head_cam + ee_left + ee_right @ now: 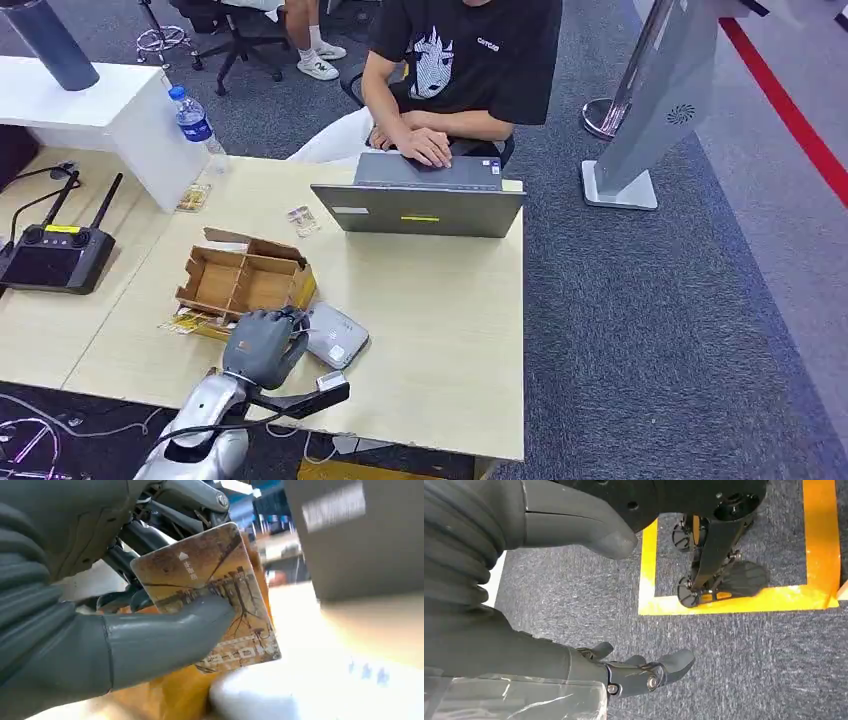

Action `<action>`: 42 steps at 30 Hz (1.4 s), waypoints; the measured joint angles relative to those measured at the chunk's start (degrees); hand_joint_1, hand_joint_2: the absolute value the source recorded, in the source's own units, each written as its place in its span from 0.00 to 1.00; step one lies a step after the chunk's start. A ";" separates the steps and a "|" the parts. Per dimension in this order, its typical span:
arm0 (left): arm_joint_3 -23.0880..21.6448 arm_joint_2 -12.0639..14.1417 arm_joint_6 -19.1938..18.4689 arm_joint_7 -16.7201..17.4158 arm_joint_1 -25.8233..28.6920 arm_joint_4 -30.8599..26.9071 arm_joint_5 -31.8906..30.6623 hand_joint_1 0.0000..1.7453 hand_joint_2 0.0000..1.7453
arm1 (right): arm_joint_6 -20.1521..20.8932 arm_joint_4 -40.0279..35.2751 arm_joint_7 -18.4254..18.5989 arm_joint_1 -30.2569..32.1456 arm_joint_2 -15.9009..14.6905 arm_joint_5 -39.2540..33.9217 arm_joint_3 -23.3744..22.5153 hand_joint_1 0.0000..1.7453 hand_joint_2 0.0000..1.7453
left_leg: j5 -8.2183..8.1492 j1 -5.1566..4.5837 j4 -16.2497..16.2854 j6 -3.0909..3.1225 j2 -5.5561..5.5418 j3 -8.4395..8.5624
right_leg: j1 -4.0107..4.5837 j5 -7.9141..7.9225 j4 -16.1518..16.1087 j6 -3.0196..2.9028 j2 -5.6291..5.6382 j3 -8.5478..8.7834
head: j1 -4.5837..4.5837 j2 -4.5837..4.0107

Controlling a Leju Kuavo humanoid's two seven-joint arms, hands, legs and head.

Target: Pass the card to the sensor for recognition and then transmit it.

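Nearest to the robot, the right hand (634, 672) hangs beside the body above the grey carpet (749, 660) with its yellow floor marking (734, 602); its fingers are loosely apart and it holds nothing. The left hand (265, 345) is over the near edge of the wooden table (440, 340), and in the left wrist view it pinches the card (210, 600) between the thick thumb (165, 635) and the darker fingers behind it. The card is brown and yellow with a printed drawing, and it is lifted off the table and tilted. Just beside the hand lies the white sensor (335, 335), a flat rounded device; the wrist view shows its pale body close under the card, but whether the card touches it cannot be told. Behind the hand stands an open cardboard box (245, 280) with partitions, and another card (185, 322) seems to lie at its near side. Farther away is a laptop (420, 205), with a person (460, 70) typing on it. At the left are a black remote controller (55, 255) and a water bottle (195, 120). As a judgement, the picking of the card is done and the reading at the sensor is in hand; the handing over of the card is left.
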 joint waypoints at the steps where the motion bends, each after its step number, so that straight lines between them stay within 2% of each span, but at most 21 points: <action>1: 0.02 -0.13 0.51 -0.13 -0.02 -0.94 0.06 1.00 1.00 | 0.00 0.02 -0.04 -0.01 0.00 0.00 0.00 0.00 1.00 | 0.00 0.00 0.00 0.00 0.00 -0.01 | 0.00 0.00 0.00 0.00 0.00 -0.01 | 0.00 0.00; 3: 0.11 -0.51 0.00 -0.42 -0.22 -2.56 0.22 1.00 1.00 | -0.07 0.07 0.55 0.01 0.00 0.07 0.00 0.00 1.00 | -0.01 0.00 0.00 0.00 0.00 -0.03 | 0.00 0.00 0.00 0.00 0.00 -0.01 | 0.02 0.00; 4: 0.33 -0.66 -1.42 -0.44 -0.19 -3.55 0.57 1.00 1.00 | -0.44 0.13 2.87 0.04 0.00 0.53 0.00 0.00 1.00 | -0.01 0.00 -0.01 0.00 0.00 -0.02 | 0.00 -0.01 0.00 0.00 0.00 0.00 | 0.02 0.00; 6: 1.03 -1.09 -1.28 -1.01 0.41 -4.40 0.94 1.00 1.00 | -0.98 0.07 7.37 0.41 0.37 1.23 -0.20 0.00 1.00 | -0.03 0.00 -0.01 -0.01 0.01 -0.02 | 0.00 -0.02 0.00 0.00 0.00 -0.02 | 0.00 0.00; 10: 2.82 -1.42 -0.72 -1.07 0.78 -6.28 1.33 1.00 1.00 | -0.81 -0.77 8.74 1.51 1.42 1.77 -0.79 0.00 1.00 | 0.00 0.02 -0.02 -0.04 -0.01 -0.13 | 0.01 -0.01 0.01 -0.01 0.00 -0.13 | 0.00 0.00; 11: 3.26 -1.44 -0.65 -0.81 0.66 -7.13 1.33 1.00 1.00 | -0.66 -0.92 8.61 1.50 1.49 1.88 -0.98 0.00 1.00 | 0.00 0.02 -0.02 -0.04 -0.01 -0.12 | 0.01 -0.01 0.01 -0.01 0.00 -0.13 | -0.02 0.00; 13: 4.05 -1.47 -0.21 -0.46 0.08 -9.61 1.33 1.00 1.00 | -0.06 -1.07 4.32 1.44 1.57 1.46 -1.07 0.00 1.00 | 0.07 0.03 -0.02 -0.07 0.00 -0.18 | 0.02 0.03 0.01 0.00 0.00 -0.19 | 0.00 0.00; 15: 5.33 -1.44 -2.69 0.65 -1.65 -13.61 1.57 1.00 1.00 | -0.11 -0.96 1.20 0.81 1.23 1.11 -1.07 0.00 1.00 | 0.17 0.02 -0.02 0.01 -0.02 -0.27 | 0.01 0.11 0.01 0.00 -0.01 -0.24 | 0.00 0.00; 18: 7.57 -1.47 -4.85 1.09 -3.60 -17.14 2.95 1.00 1.00 | -0.61 -0.50 0.76 0.01 0.81 1.11 -1.07 0.00 1.00 | 0.18 0.02 -0.02 0.01 0.01 -0.25 | 0.00 0.18 0.01 -0.04 0.00 -0.23 | 0.00 0.00; 25: 11.74 -1.51 -4.63 0.00 -4.34 -19.65 5.31 1.00 1.00 | -0.92 0.22 0.63 -0.15 0.52 1.11 -1.07 0.00 1.00 | 0.19 0.01 -0.01 0.00 0.00 -0.26 | 0.01 0.18 0.01 -0.05 0.00 -0.27 | -0.02 0.00; 32: 13.31 -2.54 -4.37 -1.73 -4.27 -20.66 5.22 0.98 1.00 | -1.01 0.52 0.61 -0.26 0.37 1.09 -1.09 0.00 1.00 | 0.19 0.02 -0.01 0.00 -0.01 -0.29 | 0.01 0.18 0.01 -0.05 -0.01 -0.28 | -0.02 0.00; 33: 13.31 -2.67 -4.37 -1.97 -4.21 -20.79 5.07 0.13 1.00 | -1.01 0.59 0.61 -0.26 0.35 1.09 -1.09 0.00 1.00 | 0.19 0.01 -0.01 0.00 -0.01 -0.30 | 0.01 0.18 0.01 -0.05 -0.01 -0.28 | 0.00 0.00; 34: 13.31 -2.82 -4.37 -2.10 -4.14 -20.86 4.98 0.00 1.00 | -1.01 0.63 0.59 -0.27 0.31 1.09 -1.09 0.00 1.00 | 0.19 0.01 -0.01 0.00 0.00 -0.30 | 0.00 0.18 0.01 -0.05 -0.01 -0.28 | -0.02 0.00; 36: 13.31 -3.08 -4.85 -2.34 -3.76 -21.03 4.92 0.00 1.00 | -1.15 0.74 1.21 -0.25 0.24 1.11 -1.09 0.00 1.00 | 0.19 0.01 -0.01 0.00 0.02 -0.30 | 0.00 0.18 0.01 -0.05 0.02 -0.29 | 0.00 0.00; 38: 13.31 -3.41 -6.69 -2.05 -2.46 -20.94 4.79 0.00 1.00 | -2.12 0.92 6.80 -0.25 0.24 1.75 -1.31 0.00 1.00 | 0.17 0.00 -0.01 0.00 0.03 -0.27 | -0.01 0.17 0.01 -0.05 0.02 -0.30 | 0.00 0.00; 39: 13.31 -3.54 -5.71 -2.60 -1.39 -20.49 4.74 0.00 1.00 | -2.19 0.92 8.84 -0.10 0.35 2.03 -1.36 0.00 1.00 | 0.15 0.00 -0.01 -0.01 0.03 -0.29 | 0.00 0.17 0.00 -0.05 0.03 -0.34 | -0.02 0.00; 42: 13.31 -3.85 -3.84 -3.30 0.41 -18.91 4.74 0.00 1.00 | -2.19 0.92 9.84 0.79 0.68 2.29 -1.44 0.00 1.00 | 0.16 0.01 -0.01 -0.01 0.00 -0.41 | 0.00 0.16 0.01 -0.04 0.01 -0.43 | 0.00 0.00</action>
